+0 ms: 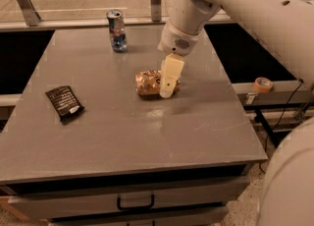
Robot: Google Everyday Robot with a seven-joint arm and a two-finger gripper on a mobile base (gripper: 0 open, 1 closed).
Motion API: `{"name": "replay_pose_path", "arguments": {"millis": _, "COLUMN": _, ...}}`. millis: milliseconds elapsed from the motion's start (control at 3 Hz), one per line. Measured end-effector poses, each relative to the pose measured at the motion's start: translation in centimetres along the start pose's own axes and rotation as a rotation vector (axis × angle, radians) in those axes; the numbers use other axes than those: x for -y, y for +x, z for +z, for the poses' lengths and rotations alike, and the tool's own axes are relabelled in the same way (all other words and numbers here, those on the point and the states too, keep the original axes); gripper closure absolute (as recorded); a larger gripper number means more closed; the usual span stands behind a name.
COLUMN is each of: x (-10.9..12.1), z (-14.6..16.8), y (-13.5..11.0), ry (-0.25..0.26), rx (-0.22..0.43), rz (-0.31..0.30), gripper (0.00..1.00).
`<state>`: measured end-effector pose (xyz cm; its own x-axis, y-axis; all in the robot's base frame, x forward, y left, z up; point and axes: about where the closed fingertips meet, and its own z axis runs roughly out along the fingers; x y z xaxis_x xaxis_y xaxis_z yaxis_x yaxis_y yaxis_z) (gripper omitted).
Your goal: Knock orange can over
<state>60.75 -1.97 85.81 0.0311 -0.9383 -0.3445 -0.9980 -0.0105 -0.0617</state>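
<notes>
"Starting nearest us, does anything hold something?"

"Only the drawer (73, 205) under the table (127, 141), in front of the orange can (147, 83). It is shut, so I can't say what is inside."

"And the can itself?"

"It lies on its side near the table's middle. Whether it has anything in it I can't tell. A black packet (64, 103) lies well to its left, a little nearer us."

"The gripper?"

"The gripper (164, 88) comes down from behind the can and is open over its right end. One cream finger (169, 75) crosses the front and the other is hidden."

"What could go wrong?"

"I judge the knock-over nearly done. But a can on its side rolls: nudged, it could roll nearer us or farther back. Closing on it and lifting would carry it off the table."

"Farther back?"

"A slim blue can (117, 31) stands upright behind the orange can and to its left, well apart. A wide swing of the arm could topple that one instead. Whether it is open or sealed I can't tell."
</notes>
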Motion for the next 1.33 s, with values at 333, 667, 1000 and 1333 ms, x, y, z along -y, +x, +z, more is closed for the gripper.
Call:
{"name": "replay_pose_path", "arguments": {"millis": 333, "x": 0.1, "z": -0.1, "y": 0.2, "ry": 0.008, "rx": 0.034, "rz": 0.036, "gripper": 0.0}}
{"name": "replay_pose_path", "arguments": {"millis": 667, "x": 0.1, "z": -0.5, "y": 0.2, "ry": 0.03, "rx": 0.071, "rz": 0.061, "gripper": 0.0}}
{"name": "replay_pose_path", "arguments": {"millis": 1000, "x": 0.8, "z": -3.9, "y": 0.0, "ry": 0.116, "rx": 0.22, "rz": 0.111, "gripper": 0.0}}
{"name": "replay_pose_path", "arguments": {"millis": 1333, "x": 0.7, "z": -9.3, "y": 0.5, "ry": 0.254, "rx": 0.419, "rz": 0.175, "gripper": 0.0}}
